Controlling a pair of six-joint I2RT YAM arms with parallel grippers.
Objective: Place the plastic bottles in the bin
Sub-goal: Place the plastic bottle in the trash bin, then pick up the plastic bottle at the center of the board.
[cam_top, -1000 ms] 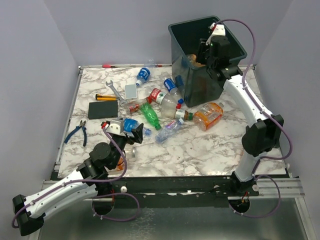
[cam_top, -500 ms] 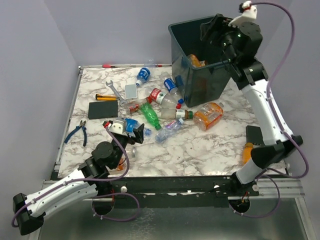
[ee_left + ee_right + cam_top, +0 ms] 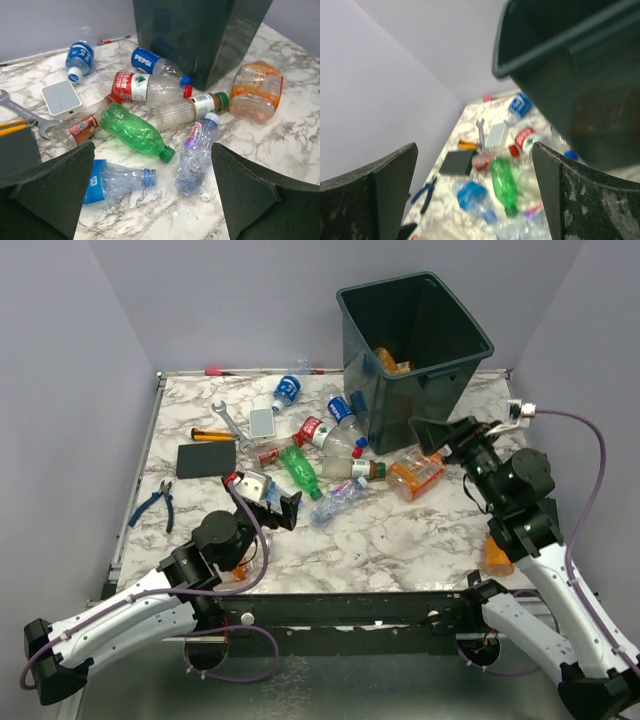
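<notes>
Plastic bottles [image 3: 300, 472] clustered beside bin [image 3: 410, 405], table [image 3: 400, 540] open toward near edge.

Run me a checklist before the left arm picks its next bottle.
1. Left gripper open, holding nothing: ok.
2. Right gripper open, holding nothing: ok.
3. Target free: blue-labelled clear bottle lies apart from the others, nothing on top of it: ok.
4. Bin upright, mouth unblocked: ok.
5. All bottles binned: not ok; green bottle, orange bottle and others lie on the table.
</notes>
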